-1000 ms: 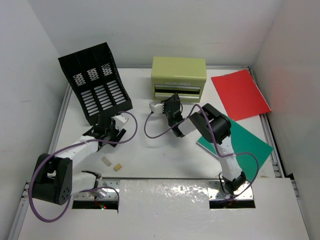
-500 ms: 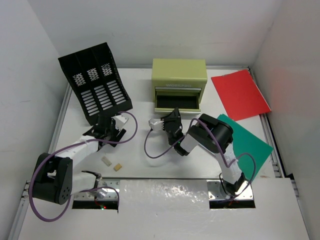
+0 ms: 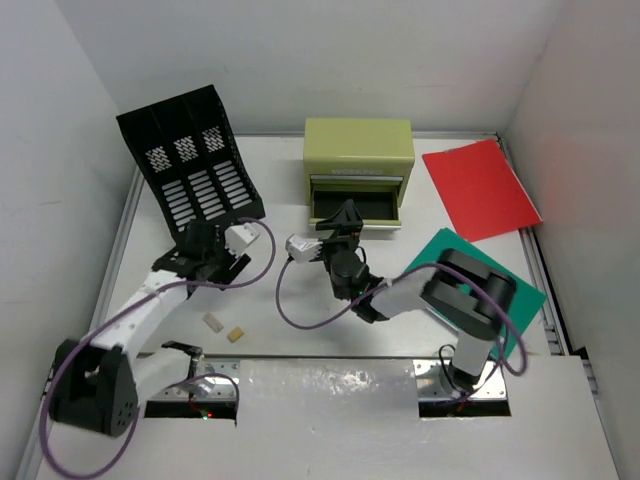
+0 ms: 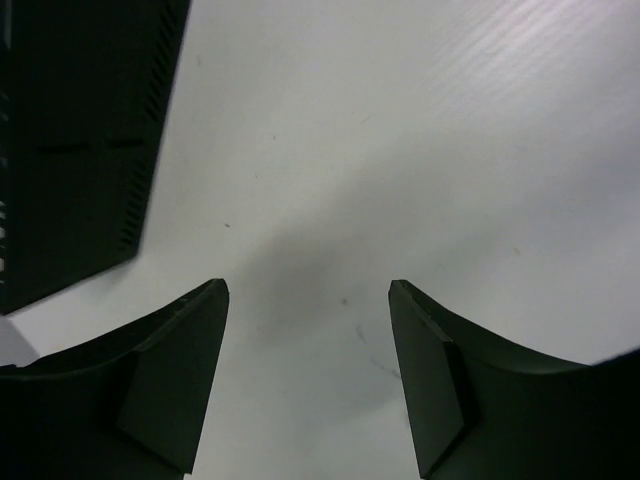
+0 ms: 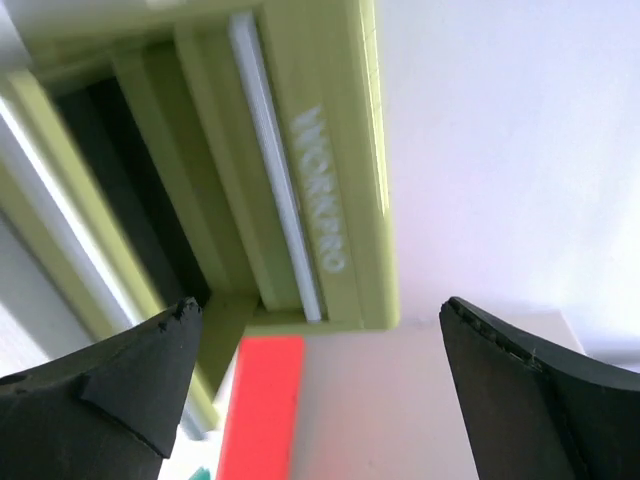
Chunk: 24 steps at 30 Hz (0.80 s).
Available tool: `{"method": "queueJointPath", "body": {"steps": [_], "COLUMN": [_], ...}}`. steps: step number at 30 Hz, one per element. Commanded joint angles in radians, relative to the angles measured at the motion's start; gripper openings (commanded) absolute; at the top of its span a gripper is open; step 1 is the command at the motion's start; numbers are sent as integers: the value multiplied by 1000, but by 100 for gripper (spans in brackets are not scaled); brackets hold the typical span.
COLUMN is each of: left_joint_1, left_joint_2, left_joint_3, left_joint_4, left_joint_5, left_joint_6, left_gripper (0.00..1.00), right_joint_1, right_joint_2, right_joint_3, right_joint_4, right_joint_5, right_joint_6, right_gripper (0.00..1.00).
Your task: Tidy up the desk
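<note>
The desk [image 3: 283, 190] is a white tabletop with thin edge rails. My right gripper [image 3: 346, 214] hovers just in front of the olive-green drawer chest [image 3: 358, 152], whose lower drawer [image 3: 352, 206] stands pulled out. In the right wrist view this gripper [image 5: 318, 305] is wide open with nothing between its fingers, and the chest front [image 5: 300, 170] fills the upper left. My left gripper [image 3: 200, 243] sits by the foot of the black file rack [image 3: 190, 165]. It is open [image 4: 307, 286] over bare desk [image 4: 400, 120], holding nothing.
A red folder [image 3: 480, 188] lies at the back right. A green folder [image 3: 490, 272] lies under the right arm. Two small pieces [image 3: 213, 322] [image 3: 235, 335] rest near the front left. White walls close in the desk on three sides.
The lower drawer has come out of the chest. My right gripper has let go and opened wide, drawing back a little. The left arm has lifted and its elbow has shifted slightly away from the rack.
</note>
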Motion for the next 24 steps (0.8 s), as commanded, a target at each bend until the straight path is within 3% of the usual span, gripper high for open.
{"method": "queueJointPath", "body": {"steps": [1,2,3,4,8,12,17,21,24], "left_joint_1": [11,11,9,9,8,8,8,8,8], "left_joint_2": [-192,-225,-251,-249,-203,-192,-204,-174,-122], "left_joint_3": [120,132,143,148,93,38,-59,-72,-110], "left_joint_4": [-291,-367,-494,-535,-583,-560,-509,-503,-467], "left_joint_5": [197,230,250,256,201,180,160,221,172], "left_joint_6": [231,307,425,463,592,713,915,974,989], "left_gripper": [63,63,63,63,64,64,62,62,61], "right_joint_1": [54,54,41,35,25,25,25,25,25], "right_joint_2": [-176,-283,-329,-372,-538,-604,-704,-739,-755], "right_joint_3": [13,57,71,71,19,36,-64,-87,-101], "right_joint_4": [-510,-698,-818,-893,-945,-1027,-998,-1033,-1042], "right_joint_5": [-59,-145,-358,-451,-659,-704,-683,-661,-663], "right_joint_6": [367,495,584,654,813,863,906,921,924], "right_gripper": [99,99,99,99,99,99,99,99,99]}}
